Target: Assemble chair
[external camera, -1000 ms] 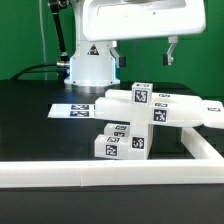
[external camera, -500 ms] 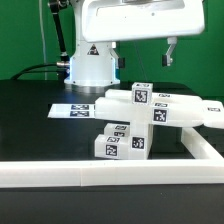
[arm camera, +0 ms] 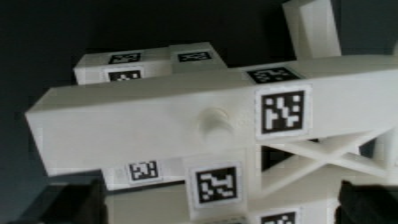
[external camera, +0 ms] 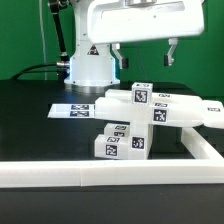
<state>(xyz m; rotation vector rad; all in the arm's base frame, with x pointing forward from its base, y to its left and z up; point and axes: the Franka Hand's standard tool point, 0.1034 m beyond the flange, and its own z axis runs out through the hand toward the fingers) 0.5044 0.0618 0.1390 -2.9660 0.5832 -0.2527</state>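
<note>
The chair [external camera: 140,115] is a joined cluster of white blocky parts with black-and-white tags, standing in the middle of the black table. A long bar [external camera: 185,110] reaches toward the exterior view's right, and small cubes [external camera: 120,142] sit low at the front. My gripper [external camera: 141,52] hangs above the chair. Its fingers [external camera: 170,50] are spread wide with nothing between them, clear of the parts. In the wrist view the chair [arm camera: 178,115] fills the frame, with a cross-braced part [arm camera: 329,165] at one side. My gripper [arm camera: 217,205] shows only as dark fingertips [arm camera: 68,205] at the picture's lower corners.
The marker board [external camera: 75,109] lies flat behind the chair on the exterior view's left. The long white border rail [external camera: 100,177] runs along the front and turns up the right side [external camera: 203,148]. The robot base [external camera: 92,65] stands at the back.
The gripper has shifted very slightly toward the exterior view's right. The chair parts have not moved.
</note>
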